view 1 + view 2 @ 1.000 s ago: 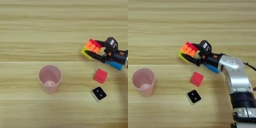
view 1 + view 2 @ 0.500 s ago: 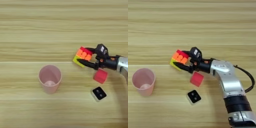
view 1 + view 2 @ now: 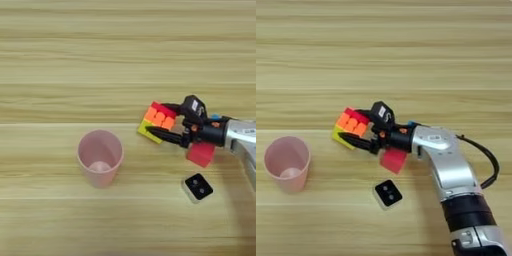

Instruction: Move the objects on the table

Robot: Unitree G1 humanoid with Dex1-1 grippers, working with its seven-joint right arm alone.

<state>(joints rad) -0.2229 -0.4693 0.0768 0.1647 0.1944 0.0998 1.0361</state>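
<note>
My right gripper (image 3: 161,121) is shut on the multicoloured puzzle cube (image 3: 156,121), one black finger above it and one below, holding it just right of the table's middle. The pink plastic cup (image 3: 100,157) stands upright to the left, a short gap from the cube. The red cube (image 3: 201,153) lies under my wrist, partly covered. The small black-faced white cube (image 3: 197,187) sits nearer the front. Only a sliver of the blue flat bar (image 3: 215,118) shows behind my forearm (image 3: 448,160). All rest on the light-wood table (image 3: 75,60).
A black cable (image 3: 487,165) loops off the silver forearm at the right.
My gripper has carried the puzzle cube leftward, away from the blue bar and past the red cube, toward the pink cup. The other objects stay put.
</note>
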